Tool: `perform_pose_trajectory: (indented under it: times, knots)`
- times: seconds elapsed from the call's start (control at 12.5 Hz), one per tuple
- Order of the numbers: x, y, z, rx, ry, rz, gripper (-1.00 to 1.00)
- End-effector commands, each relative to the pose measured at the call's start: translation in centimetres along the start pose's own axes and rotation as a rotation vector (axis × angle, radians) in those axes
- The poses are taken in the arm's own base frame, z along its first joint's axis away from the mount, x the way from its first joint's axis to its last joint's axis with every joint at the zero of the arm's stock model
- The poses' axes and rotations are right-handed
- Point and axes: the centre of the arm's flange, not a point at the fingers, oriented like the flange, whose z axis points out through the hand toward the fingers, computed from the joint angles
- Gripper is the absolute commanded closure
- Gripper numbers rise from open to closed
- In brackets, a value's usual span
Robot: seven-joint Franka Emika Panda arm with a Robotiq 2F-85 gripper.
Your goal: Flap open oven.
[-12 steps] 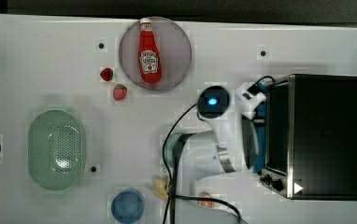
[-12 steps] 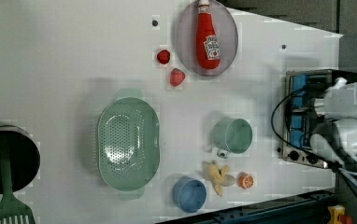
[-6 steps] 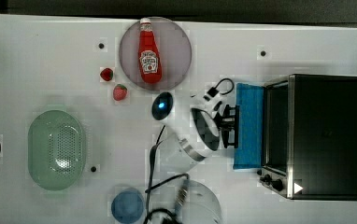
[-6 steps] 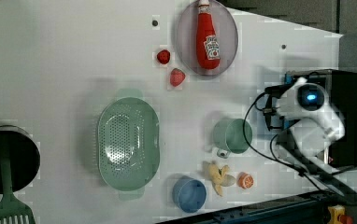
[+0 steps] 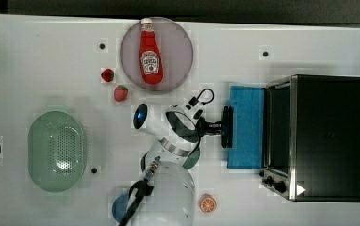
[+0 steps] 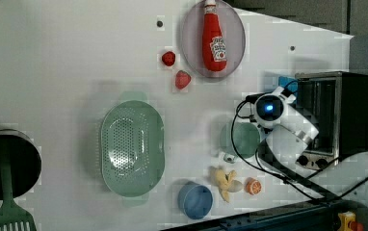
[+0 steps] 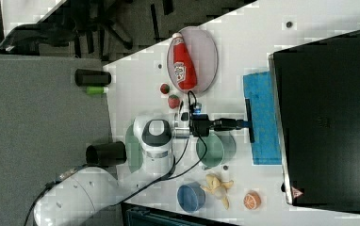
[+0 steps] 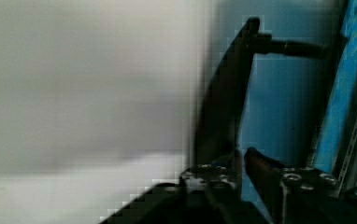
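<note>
Blue glass now lies flat: the door (image 5: 246, 126) of the oven (image 5: 328, 137) has swung from half-open half a second ago to fully down, spread toward the worktop's middle. The hand (image 5: 221, 127) is still closed on the door's black bar handle (image 5: 227, 127), so we judge the flap essentially done, with only release left. The oven sits at the end of the white worktop (image 5: 36, 66) on the top view's right. We see a ketchup bottle (image 5: 151, 52) on a grey plate (image 5: 180, 52) near the far edge, and a green colander (image 5: 57, 150) toward the opposite end. Beyond the edge in the right view are grey floor and dark chair legs.
</note>
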Motion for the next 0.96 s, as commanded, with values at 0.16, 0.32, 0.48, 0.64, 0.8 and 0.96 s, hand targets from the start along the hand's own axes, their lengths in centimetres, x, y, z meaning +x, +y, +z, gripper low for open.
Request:
perform_pose_trajectory:
  times: [0.16,0.32,0.48,0.64,0.8,0.96]
  knots:
    - [1.7,-0.3,-0.6,-0.053,0.03,0.101,0.65]
    - [2.2,-0.2,-1.3,-0.048,0.047,0.106,0.65]
    - [3.0,0.5,-3.0,0.002,0.086,0.141,0.65]
    - [3.8,2.8,-5.9,0.079,0.111,0.235,0.65]
    - [4.3,6.2,-9.6,0.173,0.115,0.366,0.65]
    - [4.3,10.1,-13.3,0.302,0.094,0.527,0.65]
